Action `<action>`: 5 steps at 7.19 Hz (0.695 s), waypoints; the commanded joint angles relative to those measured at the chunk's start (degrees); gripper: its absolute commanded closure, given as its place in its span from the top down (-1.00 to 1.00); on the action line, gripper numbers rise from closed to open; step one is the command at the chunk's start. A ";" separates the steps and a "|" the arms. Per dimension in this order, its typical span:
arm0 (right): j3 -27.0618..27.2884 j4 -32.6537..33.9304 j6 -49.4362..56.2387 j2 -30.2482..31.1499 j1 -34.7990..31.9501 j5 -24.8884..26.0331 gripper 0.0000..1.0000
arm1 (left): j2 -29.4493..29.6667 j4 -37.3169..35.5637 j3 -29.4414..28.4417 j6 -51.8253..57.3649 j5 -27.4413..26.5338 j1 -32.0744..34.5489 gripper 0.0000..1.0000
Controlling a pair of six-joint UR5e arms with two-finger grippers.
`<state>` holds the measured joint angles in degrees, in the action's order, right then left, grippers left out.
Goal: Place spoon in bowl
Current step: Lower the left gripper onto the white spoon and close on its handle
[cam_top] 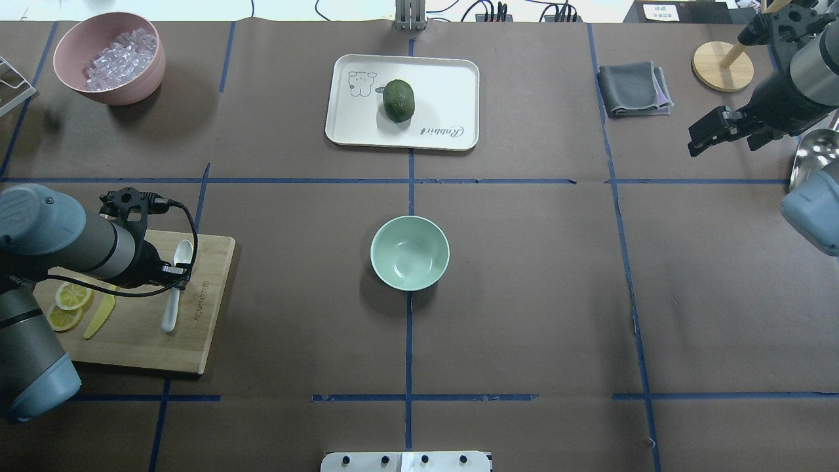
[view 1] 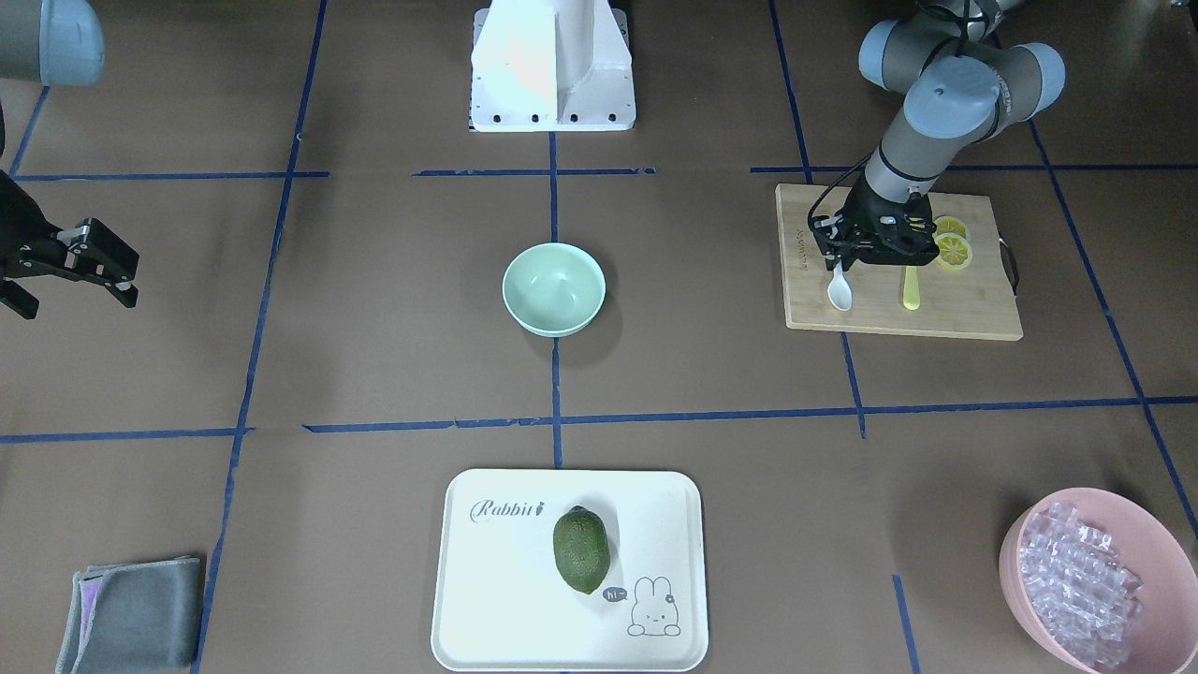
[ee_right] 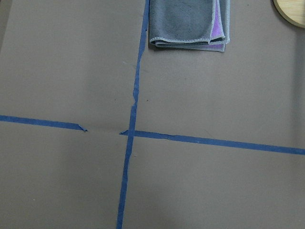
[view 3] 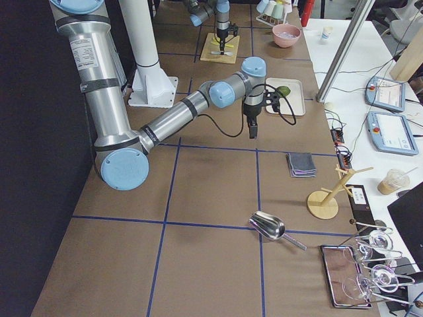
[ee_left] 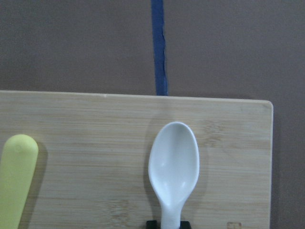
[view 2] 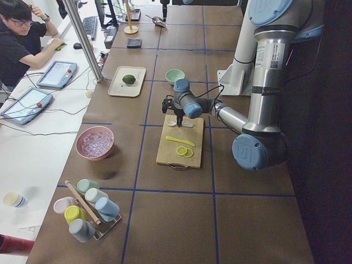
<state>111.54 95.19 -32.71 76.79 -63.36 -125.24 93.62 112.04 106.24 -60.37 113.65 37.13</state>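
The small white plastic spoon [ee_left: 174, 164] is being grasped by its handle over the rectangular bamboo cutting board [cam_top: 196, 328].

The left end effector [cam_top: 174, 270] is closing around the spoon's flat handle, with a black fingertip on each side. The oval scoop points toward the board's far edge. It is not clear whether the spoon rests on the wood or sits just above it. A yellow plastic knife [ee_left: 16, 181] lies beside the spoon without touching it, and two lemon slices [cam_top: 69, 305] lie beyond the knife. The round pale mint-green plastic bowl [cam_top: 392, 241] stands upright at the middle of the brown desk [cam_top: 524, 295], well apart from the board. The right end effector [view 1: 82, 301] hangs released, jaws apart, at the desk's opposite end, near a folded grey cloth [cam_top: 632, 88].
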 commanded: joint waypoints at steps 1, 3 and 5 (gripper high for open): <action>0.08 0.00 -0.24 -0.06 -0.01 -0.01 1.00 | -0.37 -4.52 4.04 -0.01 3.47 0.66 -0.98; 0.25 0.00 -0.25 0.02 -0.18 -0.18 1.00 | 2.68 -17.32 11.07 0.08 4.20 1.28 -1.00; 0.25 0.00 -0.07 0.46 -1.41 -0.62 1.00 | 19.23 -32.69 11.10 -0.27 4.38 0.93 -1.00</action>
<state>111.74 95.19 -32.84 76.92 -64.02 -125.55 103.58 88.31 117.02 -60.42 117.83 38.25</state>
